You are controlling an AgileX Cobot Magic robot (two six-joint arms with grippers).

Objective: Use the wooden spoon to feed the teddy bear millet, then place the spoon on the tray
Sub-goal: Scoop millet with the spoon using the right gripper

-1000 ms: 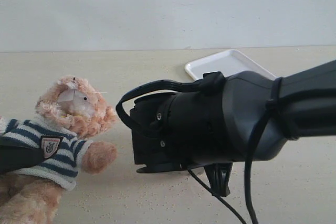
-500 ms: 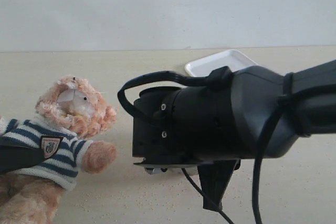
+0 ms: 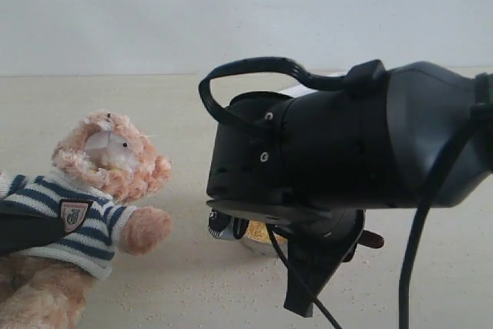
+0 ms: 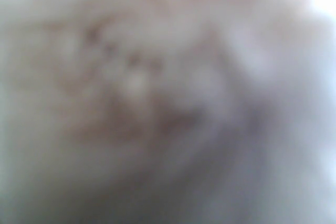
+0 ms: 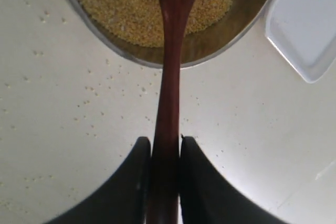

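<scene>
The teddy bear (image 3: 108, 163) leans at the left in its striped sweater, with a dark finger of my left gripper (image 3: 23, 229) across its torso. The left wrist view is only blurred pale fur (image 4: 131, 82) pressed close. My right gripper (image 5: 165, 150) is shut on the handle of the wooden spoon (image 5: 170, 77). The spoon's oval bowl reaches over the millet (image 5: 121, 9) in the steel bowl (image 5: 220, 51) and is cut by the frame edge. A corner of the white tray (image 5: 310, 24) lies just beyond the bowl.
The bulky right arm (image 3: 347, 152) fills the middle and right of the exterior view and hides most of the tray. Under it shows part of the steel bowl (image 3: 231, 229). Spilled grains (image 3: 192, 283) dot the pale tabletop in front.
The right arm has moved closer to the camera and turned, uncovering the bowl of millet beneath it and covering the tray. The bear and the left gripper have not moved.
</scene>
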